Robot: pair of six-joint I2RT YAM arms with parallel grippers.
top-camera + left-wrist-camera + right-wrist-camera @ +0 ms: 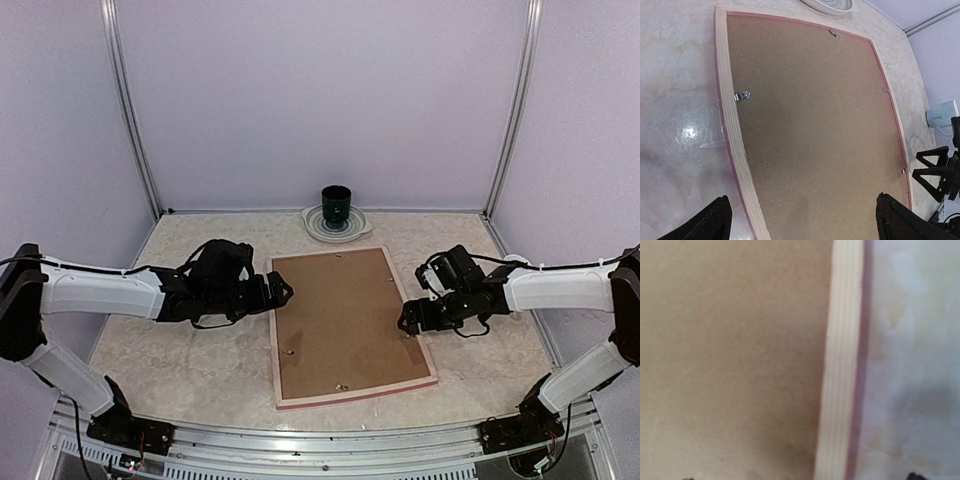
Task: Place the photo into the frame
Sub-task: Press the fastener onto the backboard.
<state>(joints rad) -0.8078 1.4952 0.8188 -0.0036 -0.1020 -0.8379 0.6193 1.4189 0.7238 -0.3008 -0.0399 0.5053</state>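
From my seat the frame (273,340) lies face down in the middle of the surface (180,350), its pale wood back up and a thin pink line showing along the outer edge. That is the sensible way to load it from behind. The brown backing board (345,320) sits inside the rim, with a small metal clip (742,95) on it near the 9 o'clock side. I cannot see the photo in any view. It may be under the board, but I cannot tell. My left claw (280,293) hangs at the frame's 9 o'clock edge with its fingers (710,222) spread wide and nothing between them. My right claw (408,325) is low over the rim at about 3 o'clock. Its fingertips (914,475) only just show, well apart on either side of the rim, gripping nothing. One claw on each side suits steadying the frame or working the clips. A dark cup (336,205) on a plate (312,225) stands at 12 o'clock, just beyond the frame.
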